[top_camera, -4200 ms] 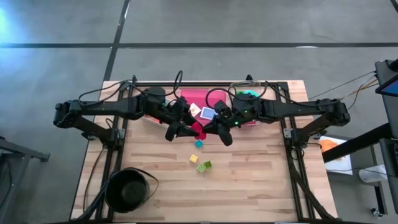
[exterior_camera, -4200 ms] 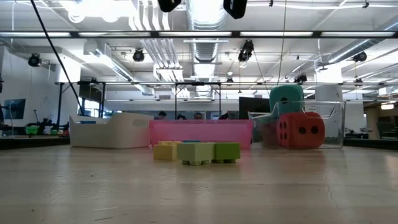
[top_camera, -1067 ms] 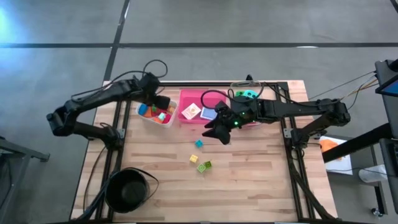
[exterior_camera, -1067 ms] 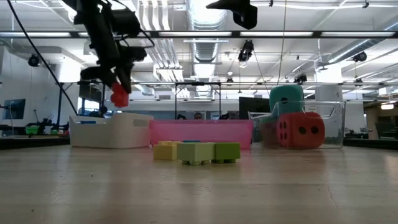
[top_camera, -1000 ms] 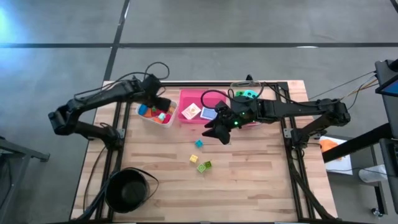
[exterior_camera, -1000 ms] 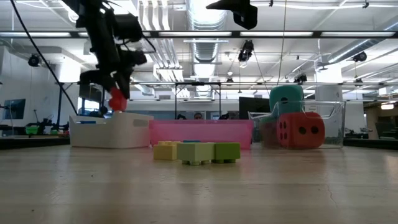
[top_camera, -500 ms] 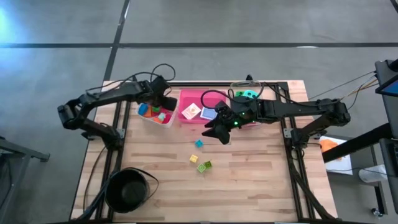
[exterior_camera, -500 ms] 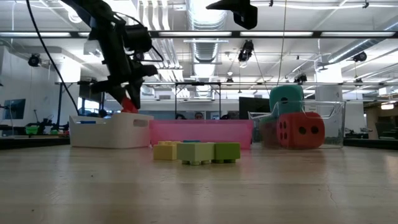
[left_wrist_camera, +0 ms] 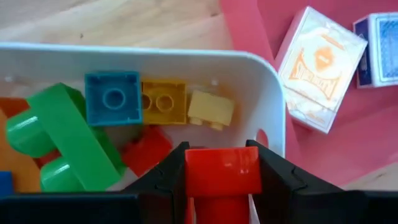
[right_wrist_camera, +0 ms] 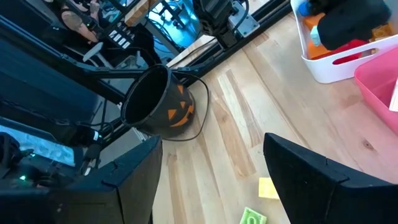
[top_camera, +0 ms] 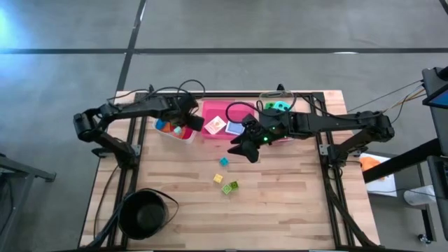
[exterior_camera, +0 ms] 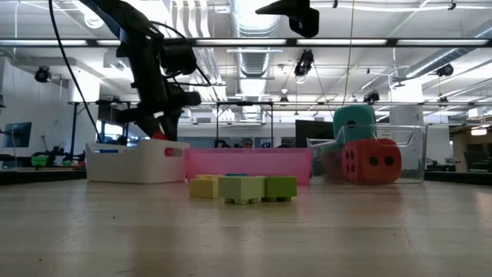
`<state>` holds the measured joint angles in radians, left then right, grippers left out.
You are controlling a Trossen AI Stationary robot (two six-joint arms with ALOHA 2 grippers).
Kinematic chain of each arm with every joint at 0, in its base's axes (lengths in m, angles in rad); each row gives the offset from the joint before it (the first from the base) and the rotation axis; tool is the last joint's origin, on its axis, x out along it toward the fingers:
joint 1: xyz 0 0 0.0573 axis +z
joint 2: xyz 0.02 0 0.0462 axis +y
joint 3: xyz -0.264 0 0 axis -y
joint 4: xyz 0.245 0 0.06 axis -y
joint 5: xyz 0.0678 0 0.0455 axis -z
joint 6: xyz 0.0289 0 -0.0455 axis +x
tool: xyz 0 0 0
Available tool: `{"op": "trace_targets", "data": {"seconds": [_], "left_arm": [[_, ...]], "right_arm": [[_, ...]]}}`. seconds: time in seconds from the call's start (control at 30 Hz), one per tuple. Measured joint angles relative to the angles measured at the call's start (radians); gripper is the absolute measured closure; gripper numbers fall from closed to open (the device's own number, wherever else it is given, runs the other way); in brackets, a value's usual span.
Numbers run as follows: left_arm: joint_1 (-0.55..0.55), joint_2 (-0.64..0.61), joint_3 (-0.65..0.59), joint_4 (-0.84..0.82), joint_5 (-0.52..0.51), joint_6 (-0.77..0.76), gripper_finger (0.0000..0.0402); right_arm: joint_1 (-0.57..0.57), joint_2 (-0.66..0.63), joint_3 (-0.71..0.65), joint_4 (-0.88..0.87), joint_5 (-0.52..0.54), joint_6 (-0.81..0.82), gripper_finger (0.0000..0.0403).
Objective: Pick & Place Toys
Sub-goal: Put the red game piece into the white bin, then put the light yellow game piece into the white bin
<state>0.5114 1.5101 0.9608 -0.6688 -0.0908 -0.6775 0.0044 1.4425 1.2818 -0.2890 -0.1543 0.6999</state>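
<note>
My left gripper (top_camera: pixel 187 123) is shut on a red block (left_wrist_camera: pixel 222 171) right over the white tray (left_wrist_camera: pixel 186 59), at its end beside the pink tray (top_camera: pixel 220 127). In the low view the red block (exterior_camera: pixel 159 136) hangs level with the rim of the white tray (exterior_camera: pixel 138 163). Inside that tray lie green (left_wrist_camera: pixel 62 134), blue (left_wrist_camera: pixel 112 98) and yellow (left_wrist_camera: pixel 163 101) blocks. Two cards (left_wrist_camera: pixel 320 68) lie in the pink tray. My right gripper (top_camera: pixel 245 148) hovers open over the table's middle. Loose blocks (top_camera: pixel 225 180) rest on the wood. My left gripper pinches the red block by two opposite sides (left_wrist_camera: pixel 189 174) between its two fingers. The fingers (exterior_camera: pixel 154 123) come from above, pointing steeply down. The block hangs below them, lifted clear, just over the white tray's rim.
A clear tray at the back right holds a red die (exterior_camera: pixel 371 160) and a teal die (exterior_camera: pixel 354 123). A black bowl (top_camera: pixel 143 213) stands at the near left corner. Bare wood lies around the loose blocks (exterior_camera: pixel 242 188).
My left gripper has gone down and toward the table's left edge with the red block, from above the table's middle to the white tray's end beside the pink tray. The block has sunk to the tray's rim.
</note>
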Motion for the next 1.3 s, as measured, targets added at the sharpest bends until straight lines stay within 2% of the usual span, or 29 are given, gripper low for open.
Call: {"op": "trace_targets", "data": {"seconds": [0.67, 1.0, 1.13, 1.3], "left_arm": [[0.0, -0.002, -0.016, 0.0, 0.004, -0.004, 0.0268], [0.0, 0.0, -0.02, -0.022, 0.039, 0.03, 0.0132], [0.0, 0.0, -0.019, -0.033, 0.038, 0.024, 0.0104], [0.0, 0.0, -0.019, -0.044, 0.038, 0.023, 0.0093]], "right_arm": [[0.0, 0.0, -0.02, 0.0, 0.0, 0.034, 0.0132], [0.0, 0.0, -0.032, 0.0, -0.001, 0.06, 0.0132], [0.0, 0.0, -0.032, 0.0, -0.001, 0.06, 0.0132], [0.0, 0.0, -0.032, 0.0, -0.001, 0.06, 0.0132]]}}
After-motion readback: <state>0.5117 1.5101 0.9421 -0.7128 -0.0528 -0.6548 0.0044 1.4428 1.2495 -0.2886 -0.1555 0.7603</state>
